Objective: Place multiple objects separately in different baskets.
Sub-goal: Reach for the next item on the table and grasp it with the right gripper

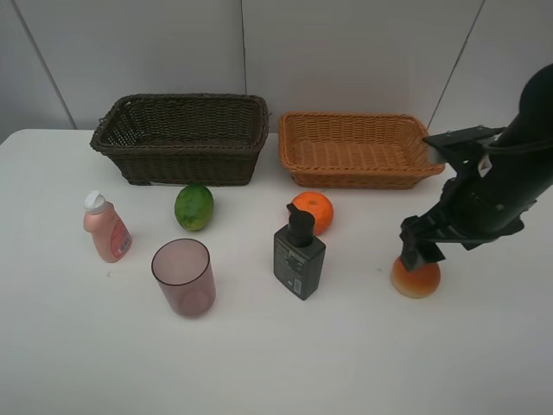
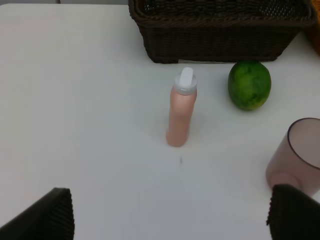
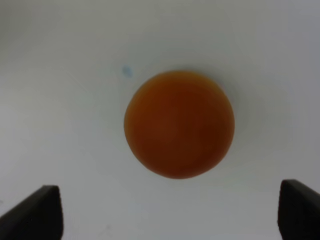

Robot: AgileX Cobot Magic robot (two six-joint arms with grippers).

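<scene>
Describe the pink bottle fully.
The pink bottle is small, seemingly of smooth salmon plastic, with a white cap and a small bluish label low on its side. It stands upright on the white table, in front of the dark basket and left of the green fruit in the high view. Only the table touches it.

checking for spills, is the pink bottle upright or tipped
Upright: the pink bottle stands on its base, white cap on top.
</scene>
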